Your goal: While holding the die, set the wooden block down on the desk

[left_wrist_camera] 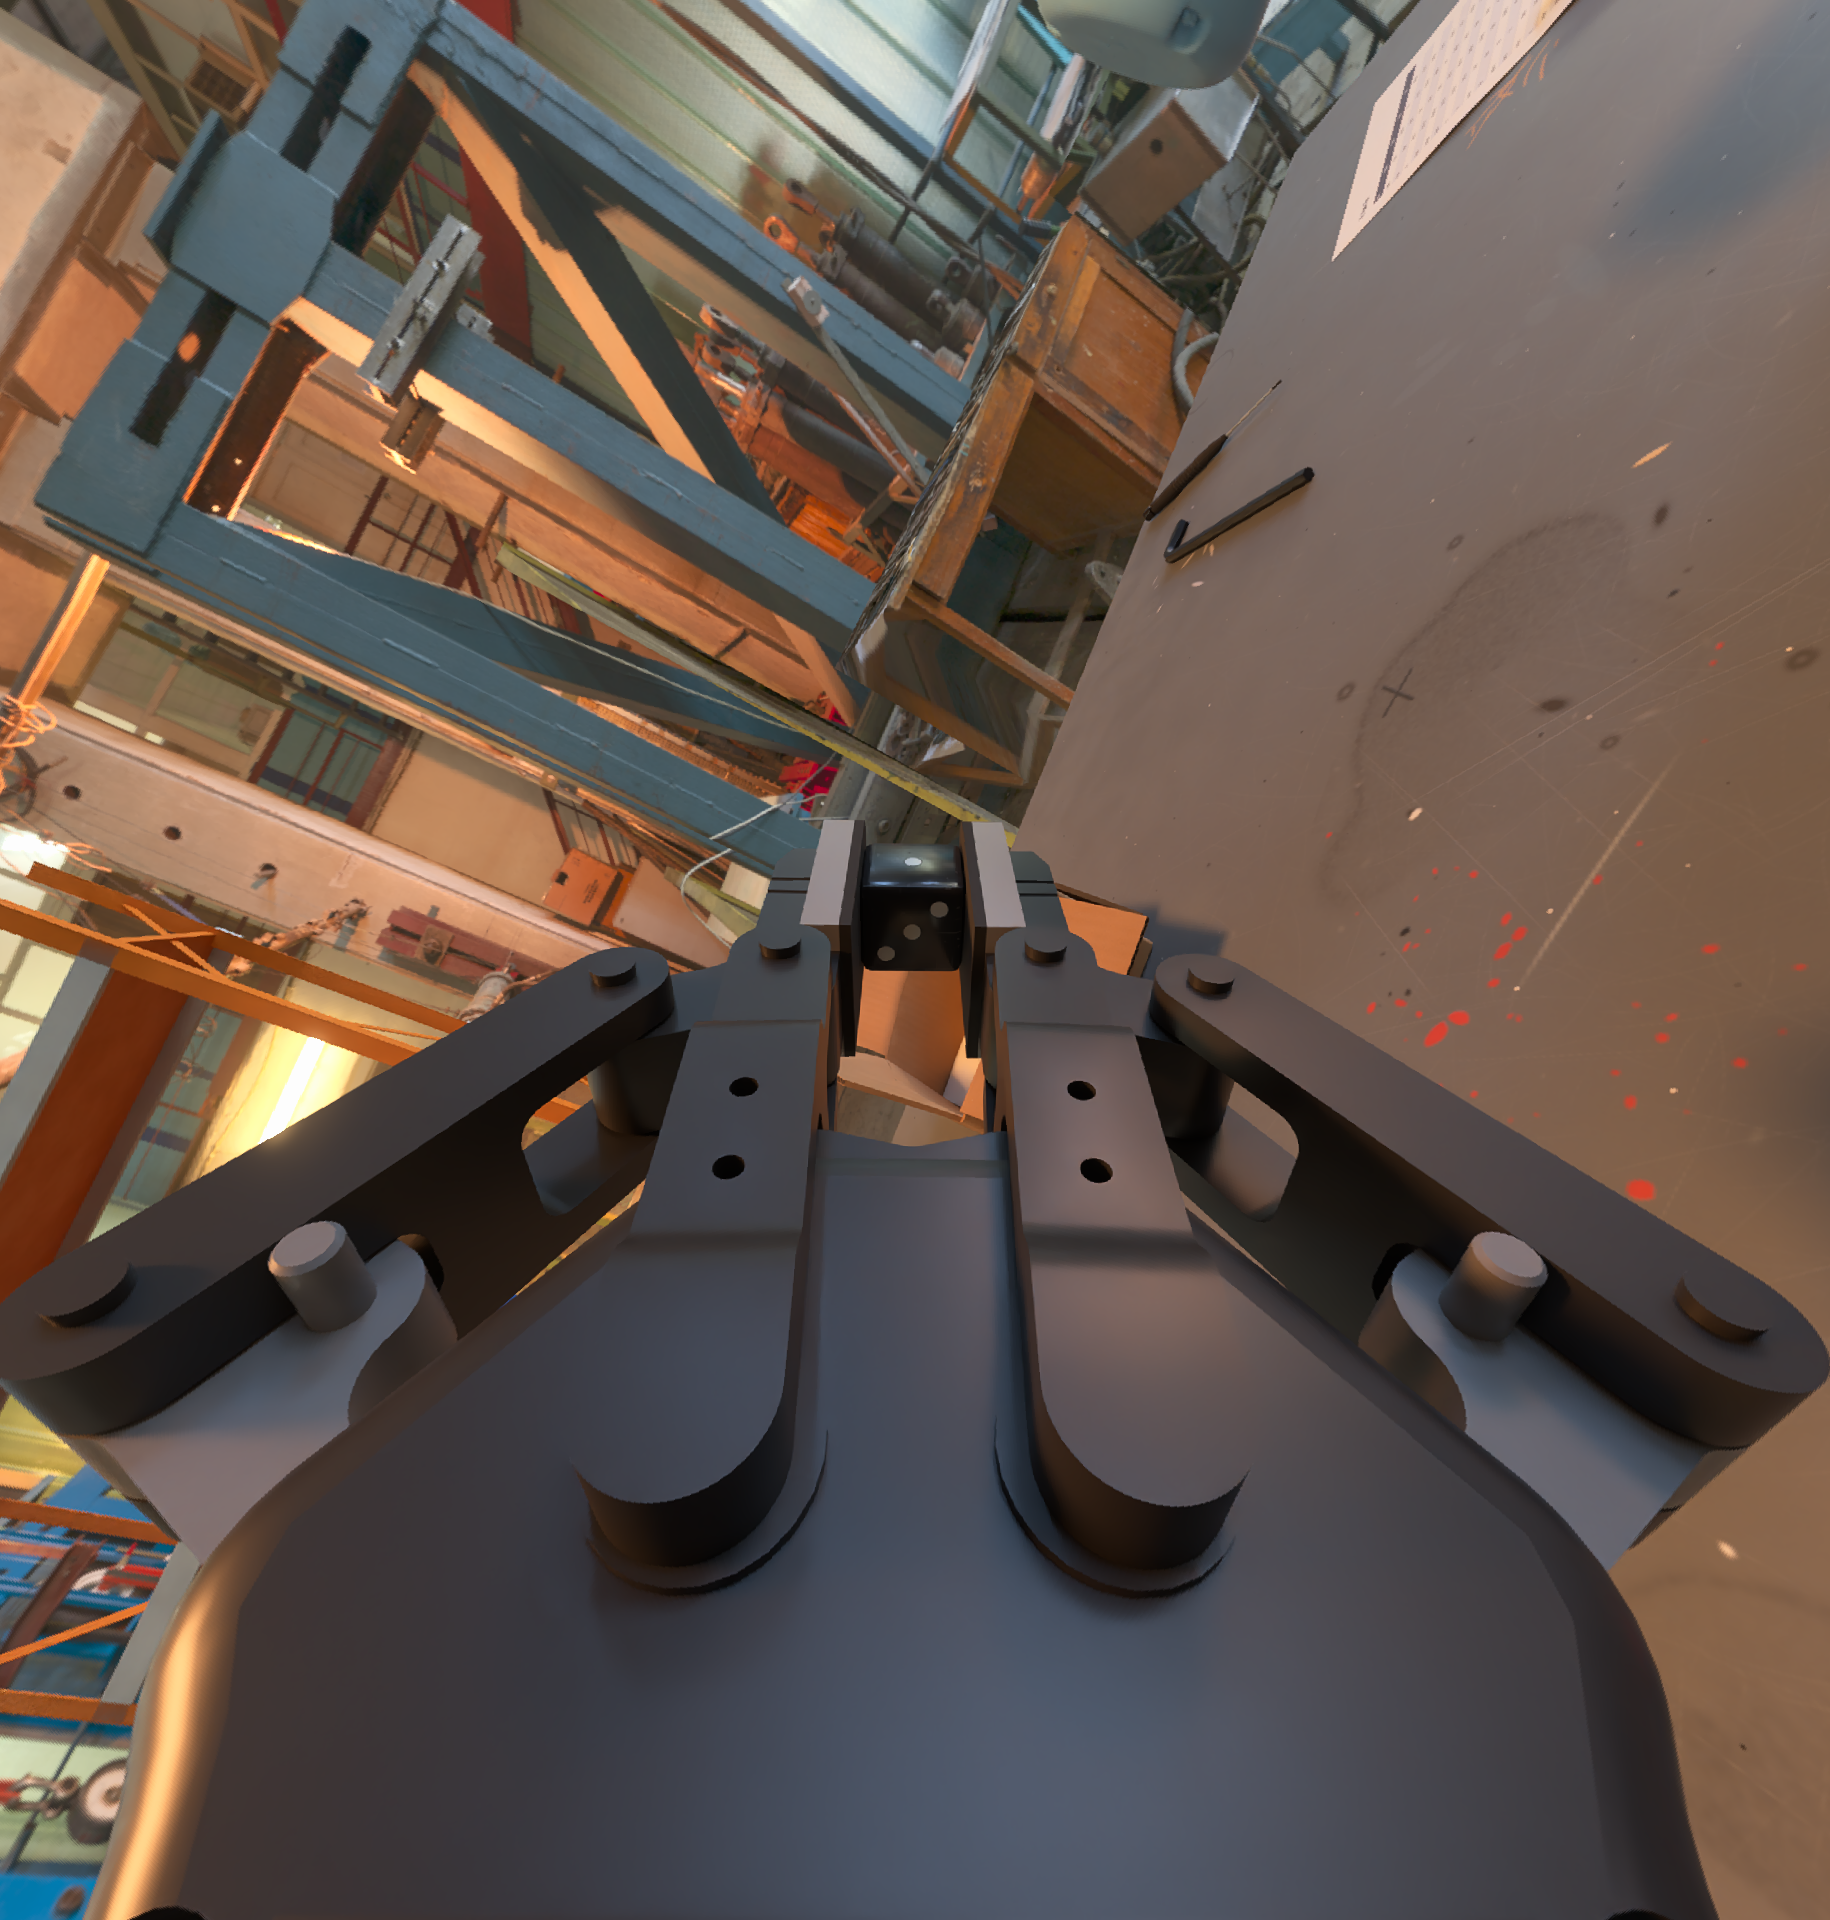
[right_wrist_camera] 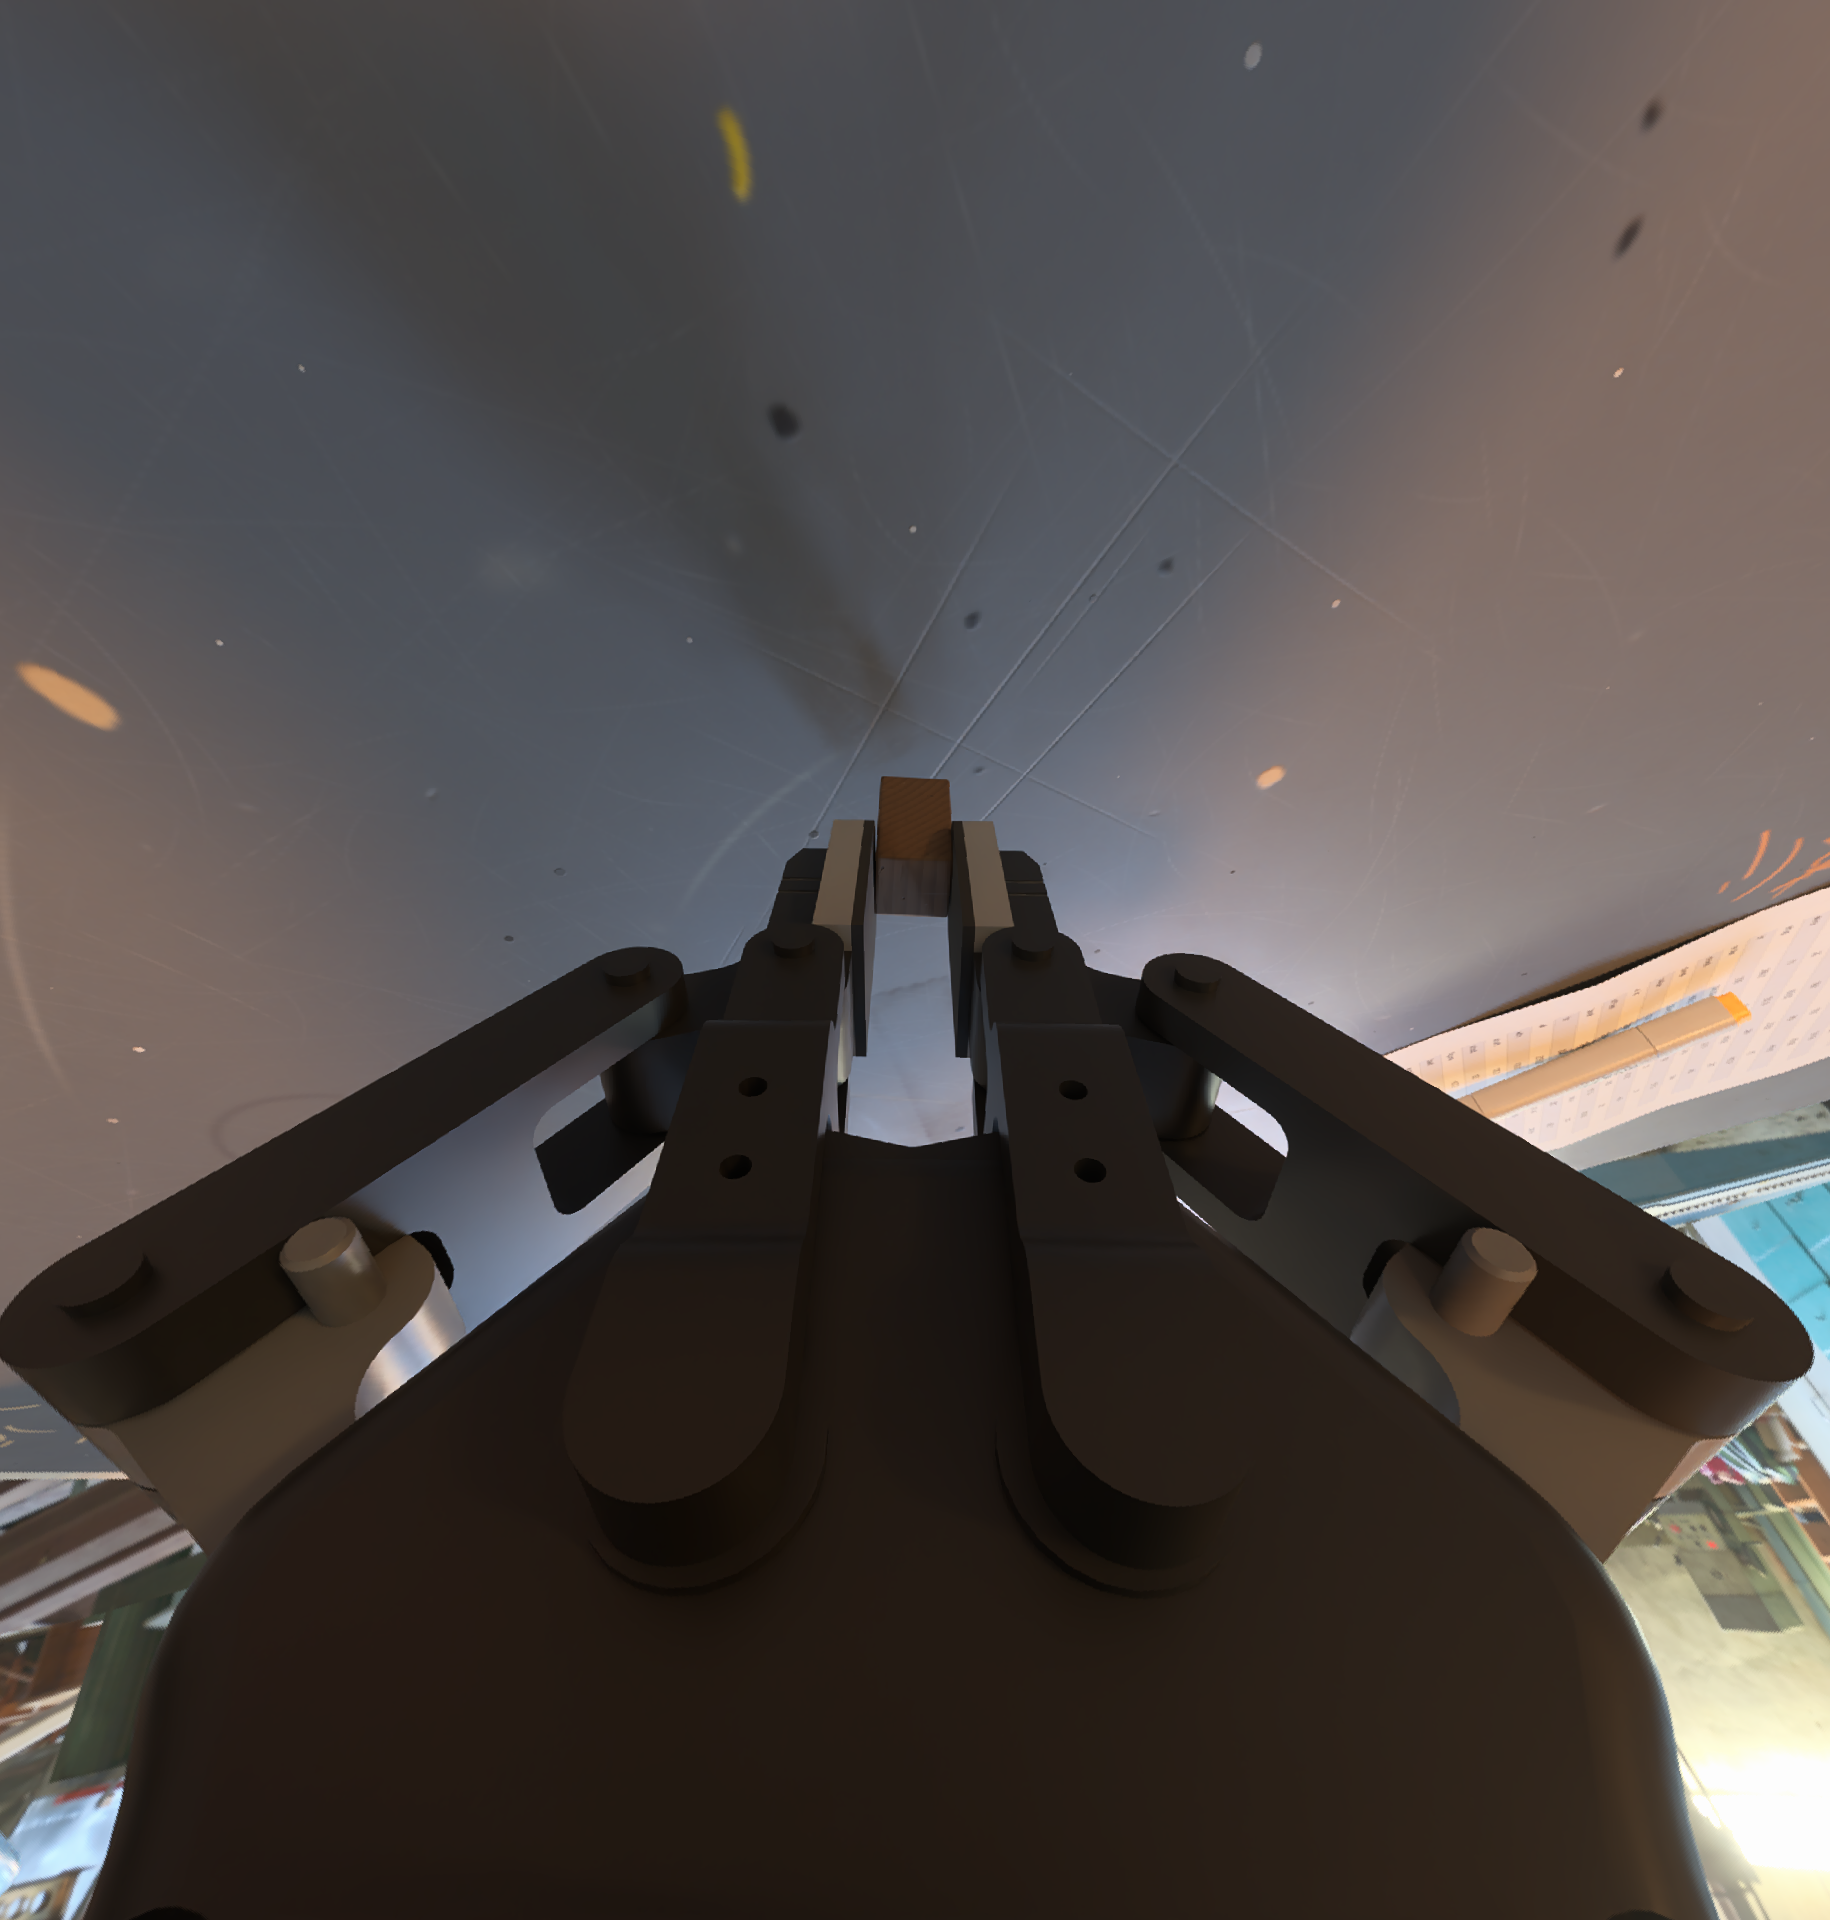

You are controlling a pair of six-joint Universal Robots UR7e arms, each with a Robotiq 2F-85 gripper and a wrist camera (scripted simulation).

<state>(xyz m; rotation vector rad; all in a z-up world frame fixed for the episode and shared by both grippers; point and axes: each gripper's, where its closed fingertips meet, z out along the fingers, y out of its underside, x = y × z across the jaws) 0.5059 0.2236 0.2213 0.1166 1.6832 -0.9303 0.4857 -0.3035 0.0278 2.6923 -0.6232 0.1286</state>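
The left gripper has the black die pinched firmly between its jaws, out past the desk's edge with workshop clutter behind it, so that half of the job looks sound. The desk runs up the right side of the left wrist view, scratched and spattered with red, a black hex key lying near its edge and a printed sheet toward a far corner.

Over to the right gripper: its jaws are closed on the wooden block, which pokes out beyond the fingertips. The right arm points steeply down at the desk, grey surface filling nearly the whole right wrist view. Whether the block touches the desk yet cannot be told from here (no clear gap, no clear contact).

So the placing is not finished: the block is gripped, not released. What is left, by the look of it, is a short descent, opening the jaws and pulling away, while the left arm holds the die.
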